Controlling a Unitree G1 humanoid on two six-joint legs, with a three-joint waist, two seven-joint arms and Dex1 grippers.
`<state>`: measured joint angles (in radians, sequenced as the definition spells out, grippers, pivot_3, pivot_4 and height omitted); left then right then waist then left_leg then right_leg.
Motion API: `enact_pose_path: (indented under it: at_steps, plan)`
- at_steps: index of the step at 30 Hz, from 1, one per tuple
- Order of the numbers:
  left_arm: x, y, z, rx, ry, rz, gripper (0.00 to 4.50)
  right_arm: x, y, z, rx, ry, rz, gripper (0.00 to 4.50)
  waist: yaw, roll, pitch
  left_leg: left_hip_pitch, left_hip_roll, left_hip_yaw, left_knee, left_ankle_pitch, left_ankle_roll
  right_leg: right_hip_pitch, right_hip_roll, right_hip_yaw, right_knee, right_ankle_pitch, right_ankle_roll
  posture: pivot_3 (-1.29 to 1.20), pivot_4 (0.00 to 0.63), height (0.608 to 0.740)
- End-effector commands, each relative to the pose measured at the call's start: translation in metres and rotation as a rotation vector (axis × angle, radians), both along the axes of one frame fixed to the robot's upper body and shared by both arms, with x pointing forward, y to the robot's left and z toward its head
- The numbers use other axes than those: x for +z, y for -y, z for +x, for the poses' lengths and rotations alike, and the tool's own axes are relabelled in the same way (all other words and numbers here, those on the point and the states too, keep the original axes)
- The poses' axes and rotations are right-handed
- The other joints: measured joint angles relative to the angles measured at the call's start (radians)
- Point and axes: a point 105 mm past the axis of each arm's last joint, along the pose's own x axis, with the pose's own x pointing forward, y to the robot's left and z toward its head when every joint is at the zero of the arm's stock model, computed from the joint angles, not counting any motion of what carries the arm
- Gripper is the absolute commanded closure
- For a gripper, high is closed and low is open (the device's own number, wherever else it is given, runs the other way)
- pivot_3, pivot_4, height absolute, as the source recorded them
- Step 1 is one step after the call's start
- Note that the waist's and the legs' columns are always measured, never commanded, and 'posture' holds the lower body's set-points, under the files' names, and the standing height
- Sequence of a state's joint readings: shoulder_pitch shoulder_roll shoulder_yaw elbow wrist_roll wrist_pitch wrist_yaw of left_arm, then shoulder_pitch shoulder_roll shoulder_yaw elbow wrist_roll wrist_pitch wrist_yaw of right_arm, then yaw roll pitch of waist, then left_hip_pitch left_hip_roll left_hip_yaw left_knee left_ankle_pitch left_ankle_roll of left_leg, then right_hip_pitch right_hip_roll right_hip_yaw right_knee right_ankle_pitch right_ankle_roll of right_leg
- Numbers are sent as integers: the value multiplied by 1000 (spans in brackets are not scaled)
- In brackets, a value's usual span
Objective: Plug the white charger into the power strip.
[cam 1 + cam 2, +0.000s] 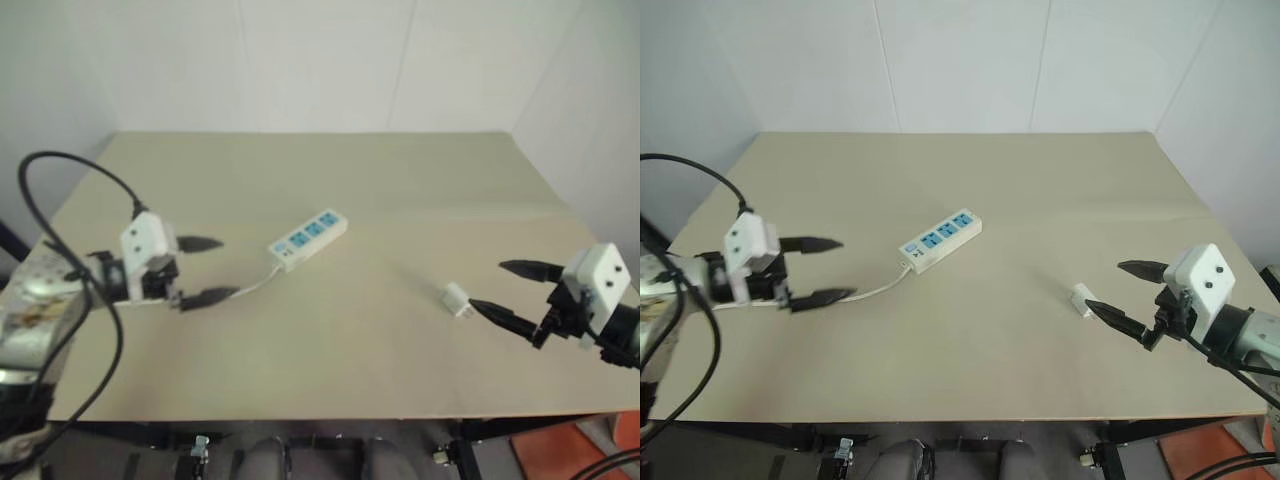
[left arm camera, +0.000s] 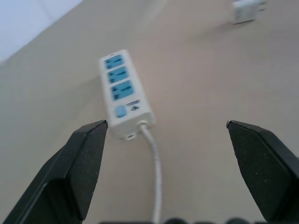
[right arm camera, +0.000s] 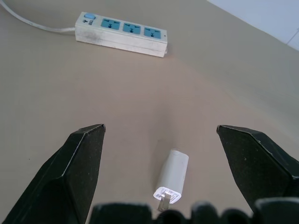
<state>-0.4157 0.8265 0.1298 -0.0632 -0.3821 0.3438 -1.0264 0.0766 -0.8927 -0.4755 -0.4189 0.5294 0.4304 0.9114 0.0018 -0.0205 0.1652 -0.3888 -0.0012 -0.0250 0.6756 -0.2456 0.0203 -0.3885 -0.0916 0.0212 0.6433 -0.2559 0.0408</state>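
Nearest the robot, the right gripper (image 1: 1112, 290) hangs with its two black fingers spread wide and nothing between them, and the white charger (image 3: 172, 176) lies on its side on the tan table (image 1: 400, 180) just beside the nearer fingertip. Its long axis runs roughly along the gripper's line of reach, and its prongs point back toward the wrist, away from the strip. On the other side, the left gripper (image 1: 205, 270) is likewise spread and empty, straddling the thin white cord (image 2: 156, 172) close to the switch end of the power strip (image 1: 308, 238). The strip lies flat further out near the table's middle, well apart from the charger, its three blue sockets facing up and its length running diagonally away toward the robot's right. The likely trouble is a sideways pinch on the charger, which would leave the prongs level instead of pointing down at a socket. The light strip may also slide under the push if the left gripper does not brace it.
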Motion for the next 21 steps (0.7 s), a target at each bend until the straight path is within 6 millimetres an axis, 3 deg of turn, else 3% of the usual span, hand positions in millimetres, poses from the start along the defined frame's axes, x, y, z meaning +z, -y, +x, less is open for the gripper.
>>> enact_pose_path:
  at_steps: [1,5,14,21]
  plan:
    - [4,3,19,43,52,-9,43,10,-6,1,13,38,-5,0,-1,0,0,0,0,0,0,0,0,0,0,0,0,0,0,0,150,740]
    - [-13,14,42,90,56,19,43,15,-10,3,19,58,10,0,-4,0,0,-1,0,0,0,-1,1,-1,0,1,-1,0,0,0,150,740]
    - [-44,66,83,67,78,-53,43,19,-20,5,28,87,48,0,5,-1,1,-3,-1,0,0,-1,1,-2,0,0,-2,0,1,0,150,740]
    - [-70,74,97,101,63,-67,43,21,-26,1,22,102,85,0,1,-2,1,-3,-1,0,0,-1,1,-2,-1,0,-1,0,1,0,150,740]
